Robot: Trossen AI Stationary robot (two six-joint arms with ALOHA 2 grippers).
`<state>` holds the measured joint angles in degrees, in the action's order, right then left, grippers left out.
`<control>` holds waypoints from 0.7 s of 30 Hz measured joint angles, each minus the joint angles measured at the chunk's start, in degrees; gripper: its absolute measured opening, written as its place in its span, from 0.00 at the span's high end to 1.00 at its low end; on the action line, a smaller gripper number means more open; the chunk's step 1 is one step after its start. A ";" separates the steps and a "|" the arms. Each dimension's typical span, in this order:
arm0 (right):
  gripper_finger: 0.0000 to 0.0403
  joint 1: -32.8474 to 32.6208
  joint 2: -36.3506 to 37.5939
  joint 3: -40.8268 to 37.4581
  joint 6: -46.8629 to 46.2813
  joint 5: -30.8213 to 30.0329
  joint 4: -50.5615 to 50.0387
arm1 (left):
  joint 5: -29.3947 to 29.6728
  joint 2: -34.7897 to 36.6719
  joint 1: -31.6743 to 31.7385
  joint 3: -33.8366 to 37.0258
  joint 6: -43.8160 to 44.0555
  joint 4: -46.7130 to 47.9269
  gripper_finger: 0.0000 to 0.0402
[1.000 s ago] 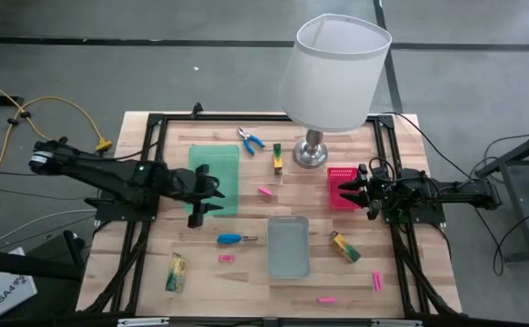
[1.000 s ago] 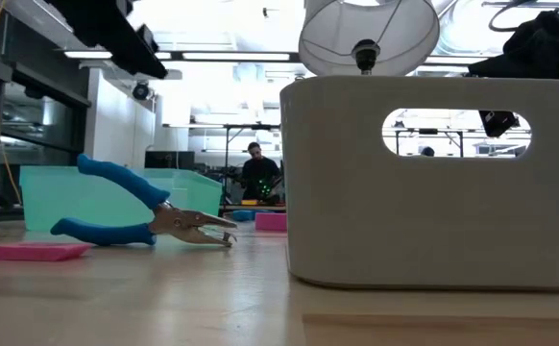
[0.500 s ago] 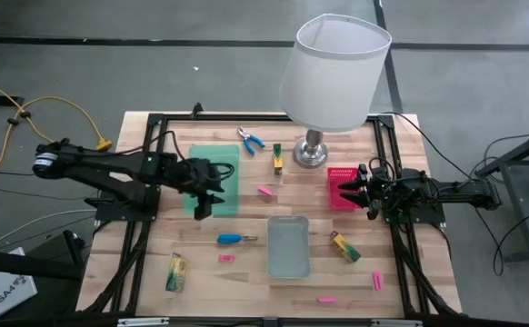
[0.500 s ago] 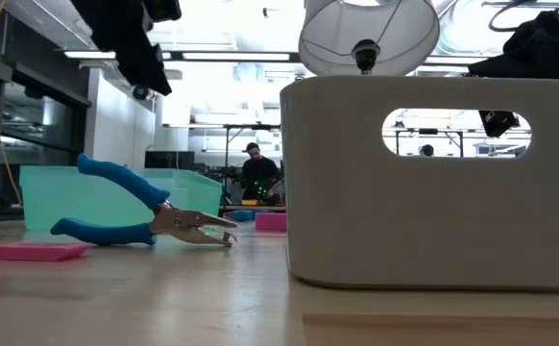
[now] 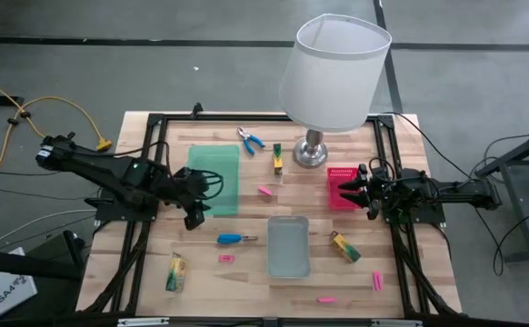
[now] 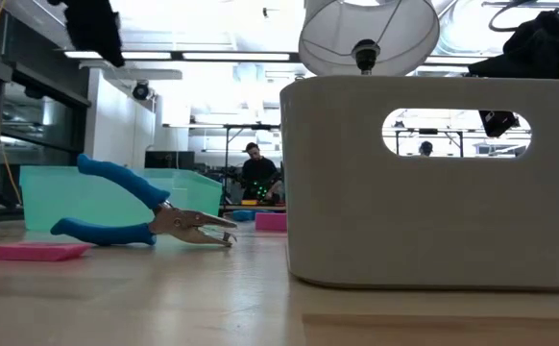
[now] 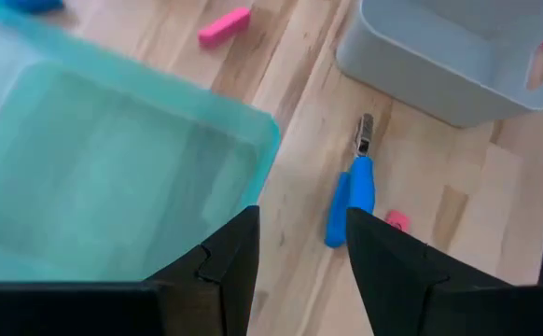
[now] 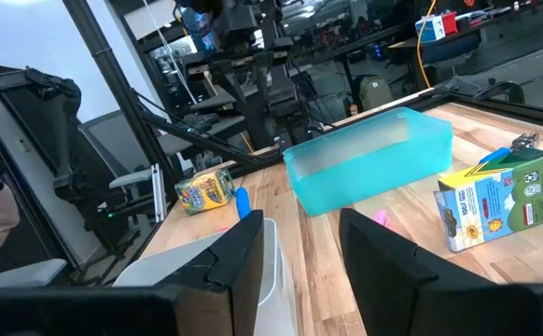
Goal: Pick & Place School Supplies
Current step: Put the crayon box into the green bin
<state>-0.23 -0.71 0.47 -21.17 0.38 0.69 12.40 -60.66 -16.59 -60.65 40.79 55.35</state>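
My left gripper is open and hangs over the near-left corner of the green tray, touching nothing. A pair of blue-handled pliers lies flat on the table, toward the near edge from it. My right gripper waits open over the pink tray. Other blue-handled pliers lie near the far edge. Pink bars, a yellow-and-green piece and two small boxes lie scattered on the wood.
A grey tray stands in the table's middle near part. The big white-shaded lamp stands at the far edge by the pink tray. A person sits in the room behind. Black frame rails run along both table sides.
My left gripper first swung a little over the green tray, then drew back toward the table's left and near edge; in the low view its arm went up and out toward the picture's corner. It stayed open. Nothing else moved.
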 joint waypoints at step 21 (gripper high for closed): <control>0.67 0.00 0.01 0.02 0.00 0.00 0.00 | -7.60 0.13 -5.28 -0.19 27.95 12.28 0.61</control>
<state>-0.23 -0.70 0.49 -21.17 0.38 0.69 4.81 -60.53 -21.87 -60.84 68.74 67.64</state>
